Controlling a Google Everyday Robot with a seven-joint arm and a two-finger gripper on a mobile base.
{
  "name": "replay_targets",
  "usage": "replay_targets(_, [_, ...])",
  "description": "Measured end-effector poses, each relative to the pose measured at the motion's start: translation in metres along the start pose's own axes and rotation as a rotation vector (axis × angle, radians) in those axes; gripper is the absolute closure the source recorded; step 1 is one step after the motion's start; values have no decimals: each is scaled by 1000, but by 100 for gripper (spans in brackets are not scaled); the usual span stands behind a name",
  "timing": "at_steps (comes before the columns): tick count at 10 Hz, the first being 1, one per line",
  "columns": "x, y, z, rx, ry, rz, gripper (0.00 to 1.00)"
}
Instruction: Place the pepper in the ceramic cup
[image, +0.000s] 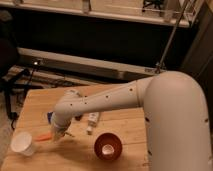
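Note:
The white ceramic cup (22, 143) stands near the front left corner of the wooden table (125, 130). The orange pepper (44, 137) lies or hangs just right of the cup, at the tip of my gripper (56, 134). The gripper is at the end of the white arm that reaches down and left across the table. It sits right over the pepper's right end. I cannot tell whether the pepper rests on the table or is held.
A red-orange bowl with white inside (107, 146) stands at the front middle. A pale tube (92, 121) lies behind it. A small blue thing (50, 117) shows behind the gripper. The big white arm body (175, 125) fills the right side.

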Motion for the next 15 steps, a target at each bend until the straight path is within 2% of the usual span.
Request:
replay_targets(2, [-15, 1, -2, -9, -41, -39, 100])
replay_targets(4, [-25, 1, -1, -45, -20, -91, 100])
replay_targets(6, [-35, -8, -9, -82, 68, -142, 100])
replay_targets(10, [-54, -26, -33, -120, 247, -169, 100])
replay_targets(12, [-69, -25, -28, -154, 324, -202, 100])
replay_targets(15, [-98, -19, -8, -215, 410, -263, 100])
